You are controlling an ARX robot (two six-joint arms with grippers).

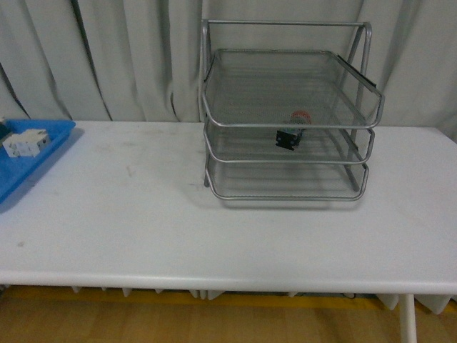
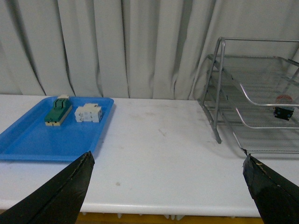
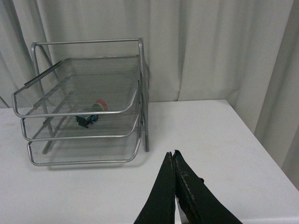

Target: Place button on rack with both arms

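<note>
You have one rack with three wire trays stacked in its frame, standing toward the back of the white table. One button lies in the middle tray, its red cap up toward the back and its dark body toward the front lip; through the mesh its shape is blurred, and you cannot make out how it is tilted. At the table's left edge sits one blue tray, cut off by the front view's border. In the left wrist view it holds two parts: a green-and-cream block and a white block just beside it.

Neither arm shows in the front view. Your left gripper has its fingers spread wide apart, holding nothing, with bare table between them. Your right gripper has its fingertips pressed together, nothing between them, above the table well clear of the rack.

Between the blue tray and the rack the table is bare, as is the strip along the near edge.
</note>
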